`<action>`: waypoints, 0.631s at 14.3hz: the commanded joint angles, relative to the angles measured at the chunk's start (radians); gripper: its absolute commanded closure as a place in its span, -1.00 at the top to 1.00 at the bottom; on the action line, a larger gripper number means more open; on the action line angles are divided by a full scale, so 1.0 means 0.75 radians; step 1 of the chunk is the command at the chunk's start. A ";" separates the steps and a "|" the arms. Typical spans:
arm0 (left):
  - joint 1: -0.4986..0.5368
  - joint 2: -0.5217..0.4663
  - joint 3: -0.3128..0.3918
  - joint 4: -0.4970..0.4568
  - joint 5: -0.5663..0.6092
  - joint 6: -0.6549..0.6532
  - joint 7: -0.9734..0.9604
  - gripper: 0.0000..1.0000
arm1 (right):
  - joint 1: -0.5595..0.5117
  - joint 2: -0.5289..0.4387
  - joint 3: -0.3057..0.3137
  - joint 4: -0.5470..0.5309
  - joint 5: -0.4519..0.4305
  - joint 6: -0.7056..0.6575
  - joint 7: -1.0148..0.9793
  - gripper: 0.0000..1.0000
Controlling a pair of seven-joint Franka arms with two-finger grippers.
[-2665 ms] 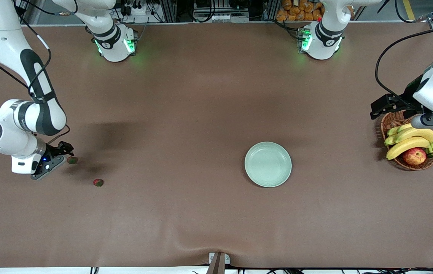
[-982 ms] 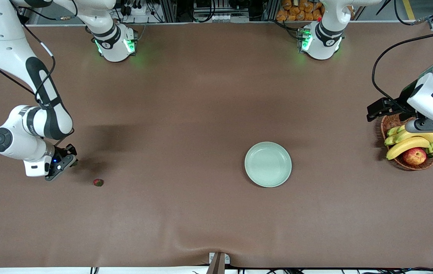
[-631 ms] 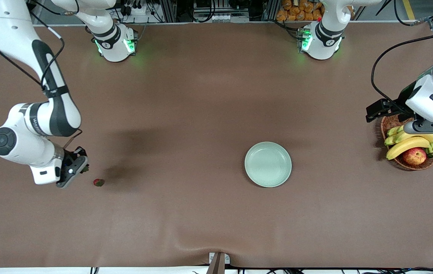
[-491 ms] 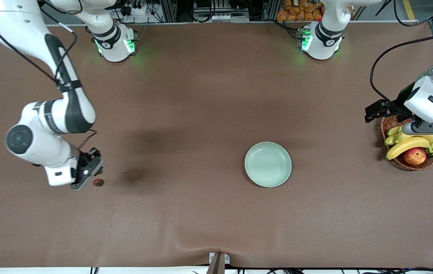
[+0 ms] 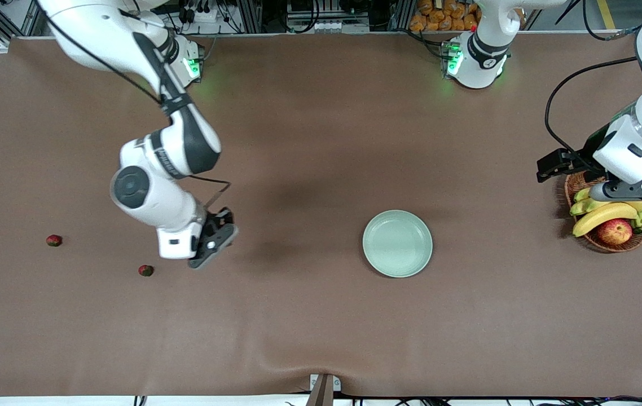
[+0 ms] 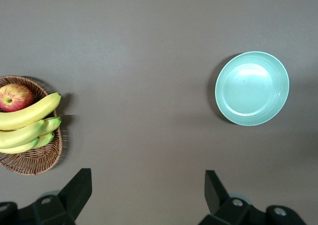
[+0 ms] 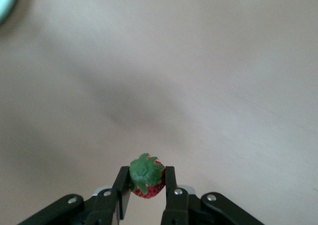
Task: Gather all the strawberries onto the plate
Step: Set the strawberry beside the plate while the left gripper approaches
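Right gripper [image 7: 145,194]: pinching a strawberry [image 7: 147,177], aloft over bare table [image 5: 309,316].
Left gripper [image 6: 146,195]: spread, fingertips in view, over basket [image 5: 583,181].
Plate [image 5: 398,243]: empty.
Loose strawberries [image 5: 145,270]: two, small, toward the right arm's end.

A robotics lab: two arm bases [image 5: 470,59] bolted to a brown-covered table [image 5: 321,316] (cables, aluminium framing along its edge).
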 commanded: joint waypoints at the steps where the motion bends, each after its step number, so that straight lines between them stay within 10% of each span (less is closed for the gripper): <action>1: -0.004 0.027 0.002 0.025 -0.048 -0.016 0.021 1.00 | 0.086 0.086 -0.015 0.087 0.026 0.030 0.190 -1.00; 9: -0.014 0.049 0.002 0.025 -0.064 -0.016 0.021 1.00 | 0.250 0.235 -0.015 0.156 0.022 0.204 0.611 -1.00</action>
